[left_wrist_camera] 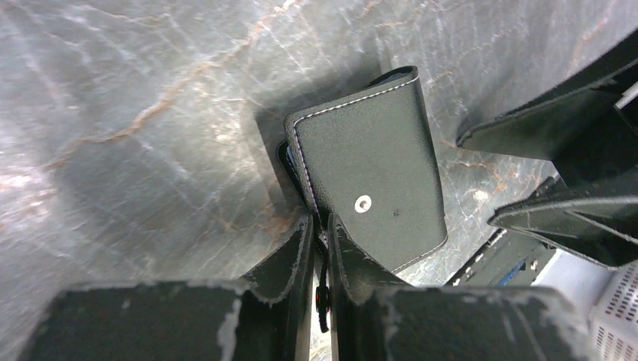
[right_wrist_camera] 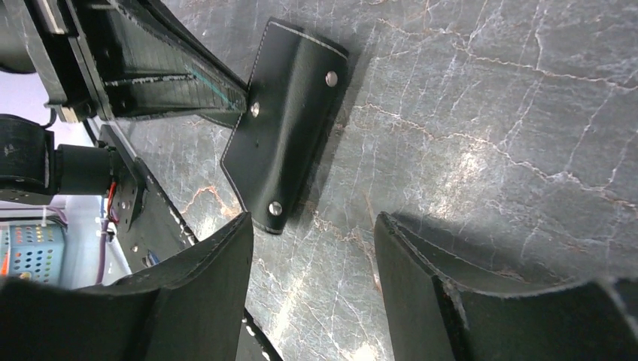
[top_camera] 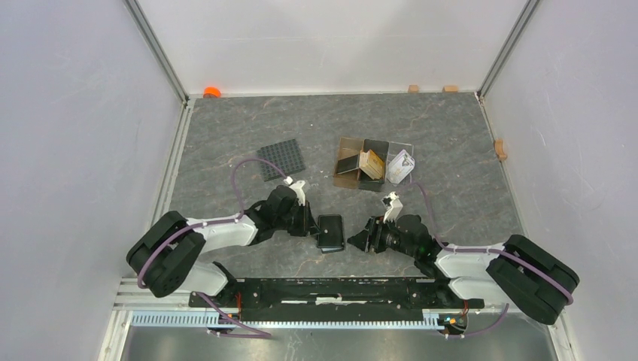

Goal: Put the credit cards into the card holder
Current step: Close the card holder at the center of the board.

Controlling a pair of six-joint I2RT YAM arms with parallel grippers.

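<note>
The card holder (top_camera: 330,232) is a closed black wallet with pale stitching, lying flat on the table between the two arms. My left gripper (top_camera: 312,226) is shut on its left edge; in the left wrist view the fingers (left_wrist_camera: 295,252) pinch the thin flap of the card holder (left_wrist_camera: 376,173), and a strap tab hangs between them. My right gripper (top_camera: 360,239) stands open just right of the card holder (right_wrist_camera: 290,120), apart from it, with bare table between its fingertips (right_wrist_camera: 312,226). Tan-orange credit cards (top_camera: 371,163) lean in a box at the back, and whitish ones (top_camera: 400,165) lie beside them.
A brown translucent compartment box (top_camera: 347,174) and a clear tray (top_camera: 406,154) stand behind the grippers. A black gridded mat (top_camera: 282,159) lies at the back left. Small wooden blocks (top_camera: 500,149) and an orange object (top_camera: 212,92) sit along the walls.
</note>
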